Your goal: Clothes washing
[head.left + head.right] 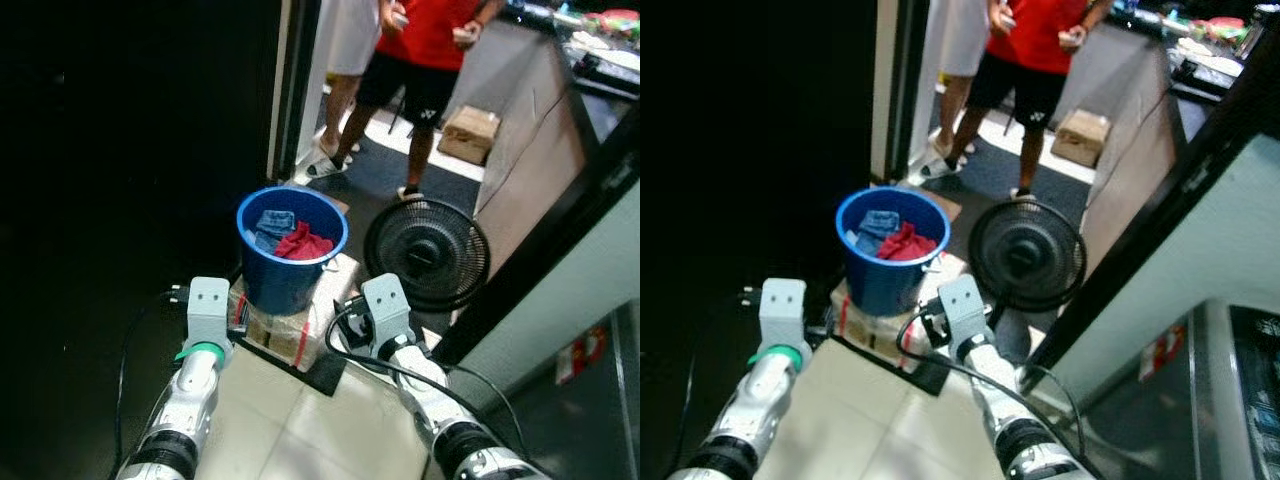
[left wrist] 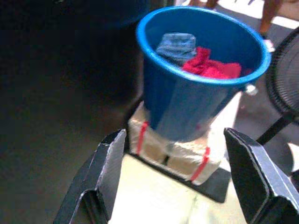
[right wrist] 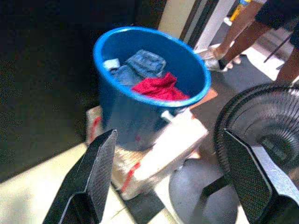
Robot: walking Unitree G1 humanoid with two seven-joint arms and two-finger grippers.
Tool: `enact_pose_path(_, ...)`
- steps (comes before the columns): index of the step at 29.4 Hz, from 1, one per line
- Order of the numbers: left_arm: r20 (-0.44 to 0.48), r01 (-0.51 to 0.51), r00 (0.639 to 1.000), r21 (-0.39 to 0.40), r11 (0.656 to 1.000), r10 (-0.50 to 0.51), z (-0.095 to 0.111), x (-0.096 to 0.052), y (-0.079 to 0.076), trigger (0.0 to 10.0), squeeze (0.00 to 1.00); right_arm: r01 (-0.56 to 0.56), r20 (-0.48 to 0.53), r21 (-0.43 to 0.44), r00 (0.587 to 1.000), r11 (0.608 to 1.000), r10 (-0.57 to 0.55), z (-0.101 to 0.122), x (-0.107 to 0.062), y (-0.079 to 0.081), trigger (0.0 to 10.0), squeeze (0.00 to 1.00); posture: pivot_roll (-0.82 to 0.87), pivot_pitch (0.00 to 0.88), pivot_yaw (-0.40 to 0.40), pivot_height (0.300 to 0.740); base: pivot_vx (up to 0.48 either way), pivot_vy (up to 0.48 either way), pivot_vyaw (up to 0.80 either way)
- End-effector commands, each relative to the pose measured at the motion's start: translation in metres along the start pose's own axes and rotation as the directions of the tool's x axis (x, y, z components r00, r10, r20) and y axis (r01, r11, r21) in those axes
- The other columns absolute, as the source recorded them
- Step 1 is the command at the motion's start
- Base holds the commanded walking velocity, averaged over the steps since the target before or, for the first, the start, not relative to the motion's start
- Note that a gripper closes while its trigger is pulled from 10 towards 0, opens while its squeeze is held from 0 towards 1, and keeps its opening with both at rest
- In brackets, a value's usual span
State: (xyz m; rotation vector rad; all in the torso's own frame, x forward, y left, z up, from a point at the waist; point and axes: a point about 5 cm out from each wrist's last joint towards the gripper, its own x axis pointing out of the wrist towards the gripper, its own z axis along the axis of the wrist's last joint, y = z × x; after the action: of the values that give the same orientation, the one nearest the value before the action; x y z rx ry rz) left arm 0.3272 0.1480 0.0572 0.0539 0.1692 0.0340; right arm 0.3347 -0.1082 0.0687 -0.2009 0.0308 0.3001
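A blue bucket stands on a wrapped white box with red straps. Inside it lie a red garment and blue jeans. Both arms are raised toward the bucket from the near side. In the left wrist view my left gripper is open, its fingers spread wide with the bucket beyond them. In the right wrist view my right gripper is open as well, with the bucket ahead and nothing between its fingers.
A black floor fan stands just right of the bucket. Two people stand beyond it, one in a red shirt. A cardboard box lies on the floor by a counter. Dark space at left; a washing machine at right.
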Motion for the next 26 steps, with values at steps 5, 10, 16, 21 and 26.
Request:
enact_pose_path(5,-0.009,-0.001,1.0,0.01,1.0,0.001,-0.0037,-0.0019,0.0008,10.0,0.0,-0.002,-0.007,0.007,1.0,1.0,0.002,-0.0015,-0.0006,0.0006,10.0,0.0,0.16,0.0,-0.133,0.74,0.458,0.0,0.0)
enact_pose_path(10,-0.01,-0.005,1.0,0.0,1.0,0.005,-0.0043,-0.0027,0.0005,10.0,0.0,-0.004,-0.007,0.006,1.0,1.0,0.004,-0.0016,-0.0009,0.0008,10.0,0.0,0.16,0.0,-0.144,0.74,0.431,0.0,0.0)
enact_pose_path(16,-0.017,-0.007,1.0,-0.005,1.0,0.007,-0.0061,-0.004,-0.0005,10.0,0.0,-0.004,-0.006,0.001,1.0,1.0,0.004,-0.0012,-0.0009,-0.0009,10.0,0.0,0.16,0.0,-0.144,0.74,0.069,0.0,0.0)
enact_pose_path(21,-0.02,-0.011,1.0,-0.015,1.0,0.01,-0.0063,-0.0038,-0.0008,10.0,0.0,0.009,-0.007,0.019,1.0,1.0,-0.008,-0.0013,-0.0009,-0.0031,10.0,0.0,0.15,0.0,-0.143,0.74,0.263,0.0,-0.1)
enact_pose_path(26,-0.019,-0.006,1.0,-0.022,1.0,0.005,-0.0058,-0.0037,-0.0018,10.0,0.0,0.017,-0.013,0.031,1.0,0.999,-0.016,-0.0023,-0.0014,-0.0048,10.0,0.0,0.15,0.0,-0.139,0.74,0.0,0.0,-0.6)
